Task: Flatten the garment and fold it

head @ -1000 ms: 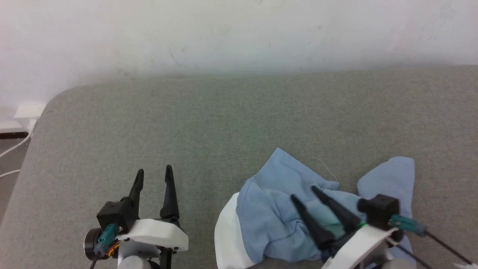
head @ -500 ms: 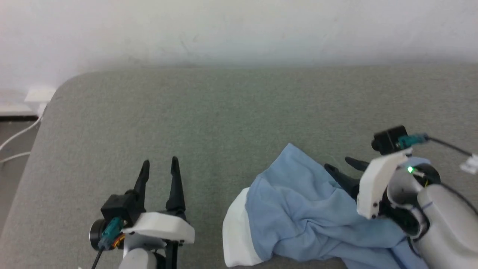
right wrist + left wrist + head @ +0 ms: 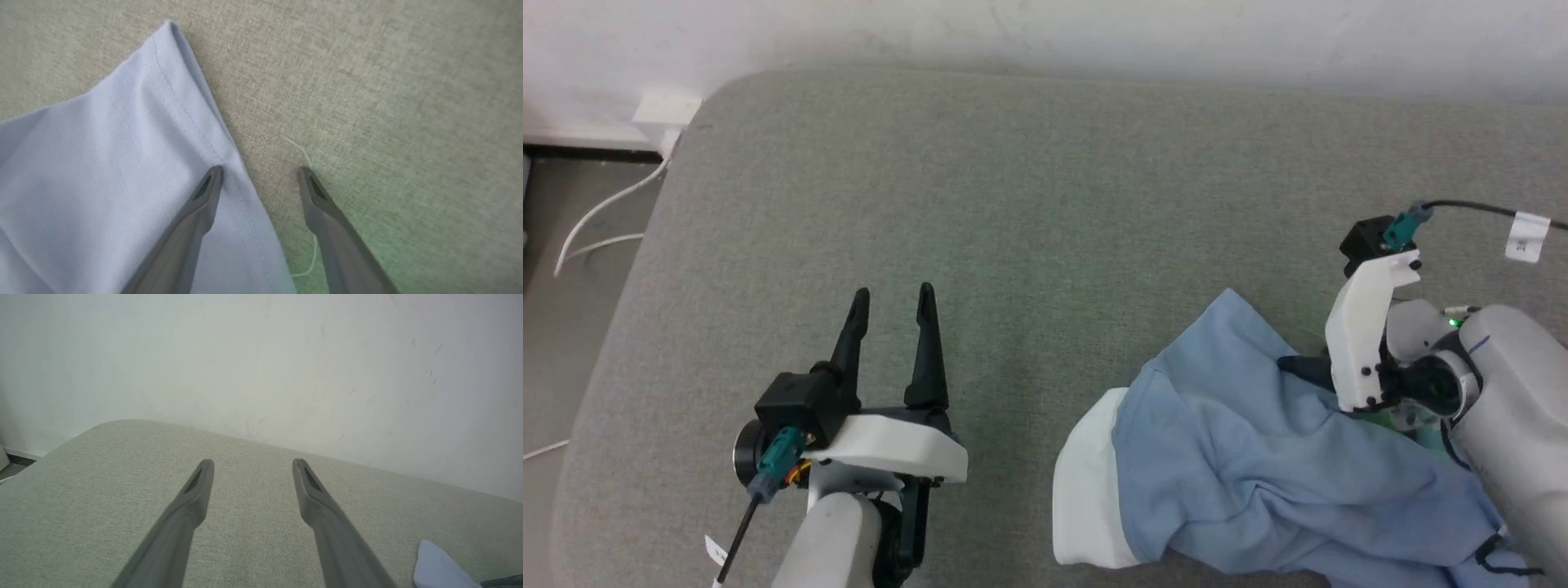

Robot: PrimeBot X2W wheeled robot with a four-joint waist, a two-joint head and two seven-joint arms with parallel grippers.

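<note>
The garment (image 3: pixel 1241 465) is a light blue shirt lying crumpled at the lower right of the grey padded surface, its white collar (image 3: pixel 1086 482) at its left end. My right gripper (image 3: pixel 1303 367) points down at the garment's far right edge, largely hidden behind its white wrist mount. In the right wrist view the right gripper (image 3: pixel 260 171) is open and straddles the hemmed edge: one finger over the garment (image 3: pixel 102 171), the other over bare surface. My left gripper (image 3: pixel 890 298) stands open and empty well left of the garment. The left gripper (image 3: pixel 253 463) faces the wall, with a corner of the garment (image 3: pixel 437 567) at lower right.
The grey padded surface (image 3: pixel 1013 204) ends in a rounded corner at the far left and meets a white wall (image 3: pixel 261 355) behind. White cables (image 3: pixel 596 220) and a socket (image 3: pixel 666 110) lie on the floor to the left. A loose white thread (image 3: pixel 304 153) lies by the right fingers.
The head camera has tilted down. My right arm has swung from lying across the garment to pointing down at its far right edge. The left gripper has stayed put, open.
</note>
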